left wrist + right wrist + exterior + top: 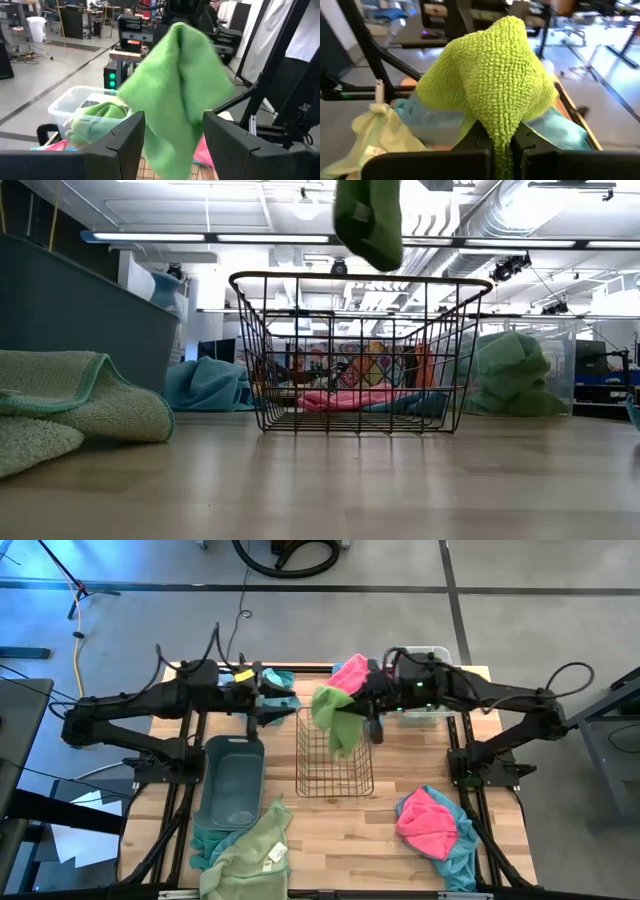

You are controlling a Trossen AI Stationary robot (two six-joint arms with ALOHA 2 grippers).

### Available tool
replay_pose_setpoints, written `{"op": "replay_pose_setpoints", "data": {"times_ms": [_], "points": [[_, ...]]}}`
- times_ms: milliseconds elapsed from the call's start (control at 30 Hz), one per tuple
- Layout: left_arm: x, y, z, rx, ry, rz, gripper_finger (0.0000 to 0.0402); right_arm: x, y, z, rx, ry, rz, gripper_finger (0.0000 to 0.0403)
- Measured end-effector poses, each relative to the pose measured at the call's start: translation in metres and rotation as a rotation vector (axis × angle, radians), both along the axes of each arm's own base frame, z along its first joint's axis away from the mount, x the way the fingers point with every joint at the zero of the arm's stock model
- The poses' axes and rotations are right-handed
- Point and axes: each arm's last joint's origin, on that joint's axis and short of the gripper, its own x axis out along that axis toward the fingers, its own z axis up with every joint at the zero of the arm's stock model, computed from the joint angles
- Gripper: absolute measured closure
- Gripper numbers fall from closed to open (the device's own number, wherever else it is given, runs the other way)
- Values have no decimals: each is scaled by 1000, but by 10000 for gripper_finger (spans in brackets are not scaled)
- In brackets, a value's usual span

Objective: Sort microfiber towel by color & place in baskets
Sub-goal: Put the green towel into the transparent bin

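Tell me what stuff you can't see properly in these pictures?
- Clear bin: high view, the right arm covers most of it.
- Right gripper: right wrist view, the green towel drapes over the fingertips.
- Grey tub: low view, cut off at the picture's edge.
- Hanging towel's top: low view, above the frame.
- Left gripper: open, holding nothing.

Both arms are matte black, built of long boxy links with rounded joints. Black cables loop off each arm near its base. The left tool (170, 145) has broad, flat, angular black fingers. The right tool (501, 142) has the same dark fingers.
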Motion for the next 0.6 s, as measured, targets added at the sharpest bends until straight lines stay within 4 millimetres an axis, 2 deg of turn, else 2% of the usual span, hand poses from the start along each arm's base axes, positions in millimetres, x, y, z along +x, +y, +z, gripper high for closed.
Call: {"op": "replay_pose_setpoints", "data": {"times_ms": [133, 300, 600], "points": [[-16, -1, 2, 1, 28, 6, 213, -26, -1, 3, -25, 81, -87, 400], [-20, -1, 2, 15, 46, 14, 213, -58, 0, 1, -13, 172, -181, 401], [-17, -1, -2, 41, 74, 14, 213, -117, 3, -29, 57, 205, -324, 402]]}}
